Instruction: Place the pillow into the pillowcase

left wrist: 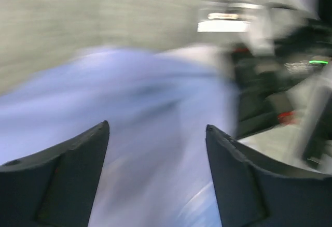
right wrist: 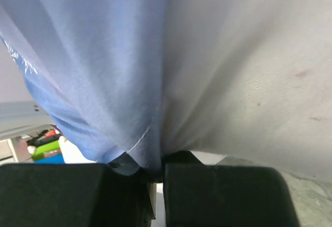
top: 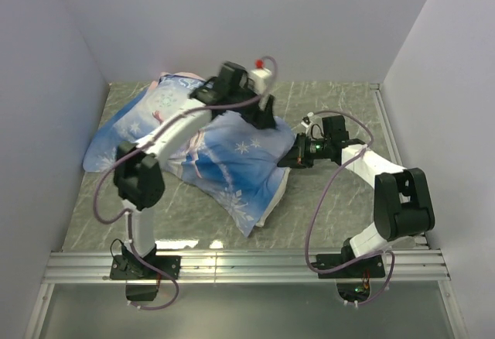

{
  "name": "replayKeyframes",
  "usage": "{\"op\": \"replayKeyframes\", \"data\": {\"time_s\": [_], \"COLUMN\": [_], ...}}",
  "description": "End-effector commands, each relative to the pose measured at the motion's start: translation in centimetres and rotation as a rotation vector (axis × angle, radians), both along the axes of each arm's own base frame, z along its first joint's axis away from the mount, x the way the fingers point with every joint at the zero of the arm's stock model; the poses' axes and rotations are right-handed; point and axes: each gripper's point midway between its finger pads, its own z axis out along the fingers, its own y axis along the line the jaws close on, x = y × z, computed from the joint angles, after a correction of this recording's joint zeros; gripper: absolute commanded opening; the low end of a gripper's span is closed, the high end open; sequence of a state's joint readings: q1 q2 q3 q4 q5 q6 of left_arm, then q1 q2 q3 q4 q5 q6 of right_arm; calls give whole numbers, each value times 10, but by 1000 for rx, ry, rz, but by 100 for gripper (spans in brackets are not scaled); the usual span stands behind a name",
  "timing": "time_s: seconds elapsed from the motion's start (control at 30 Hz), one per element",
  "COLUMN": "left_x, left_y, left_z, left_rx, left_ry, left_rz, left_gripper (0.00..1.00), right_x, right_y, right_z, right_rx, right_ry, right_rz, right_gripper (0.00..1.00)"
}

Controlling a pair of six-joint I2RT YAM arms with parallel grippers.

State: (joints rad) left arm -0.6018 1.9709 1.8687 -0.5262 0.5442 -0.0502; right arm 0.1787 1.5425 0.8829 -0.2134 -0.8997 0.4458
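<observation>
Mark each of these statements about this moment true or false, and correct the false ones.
1. The right gripper is shut on blue fabric of the pillowcase. True.
2. The left gripper is clamped on the pillowcase. False: its jaws stand open over the blue fabric, gripping nothing.
3. The pillowcase lies with its blue snowflake print facing up. True.
4. The pillowcase hangs clear of the table. False: it lies on the table, mostly left of centre in the top view.
</observation>
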Motion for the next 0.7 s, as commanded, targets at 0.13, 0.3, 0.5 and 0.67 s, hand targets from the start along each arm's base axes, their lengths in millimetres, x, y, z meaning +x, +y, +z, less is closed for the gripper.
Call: {"op": "replayKeyframes", "data": {"time_s": [0.13, 0.3, 0.5, 0.67], "left_x": [72, 91, 92, 72], "left_y": [185, 195, 166, 104], "left_z": [38, -16, -41, -19], "left_rx": [256, 329, 268, 174], "left_ry": [-263, -189, -75, -105], "left_rz": [422, 452, 399, 262], "left_gripper": [83, 79, 32, 0], "right_x": [14, 13, 12, 15], "right_y": [-13, -14, -14, -10], "right_z": [-3, 2, 4, 4], "right_rx": [-133, -233, -318, -314], "right_ry": [-197, -320, -415, -407], "right_rz": [12, 72, 122, 137], "right_gripper": [0, 0, 0, 0]}}
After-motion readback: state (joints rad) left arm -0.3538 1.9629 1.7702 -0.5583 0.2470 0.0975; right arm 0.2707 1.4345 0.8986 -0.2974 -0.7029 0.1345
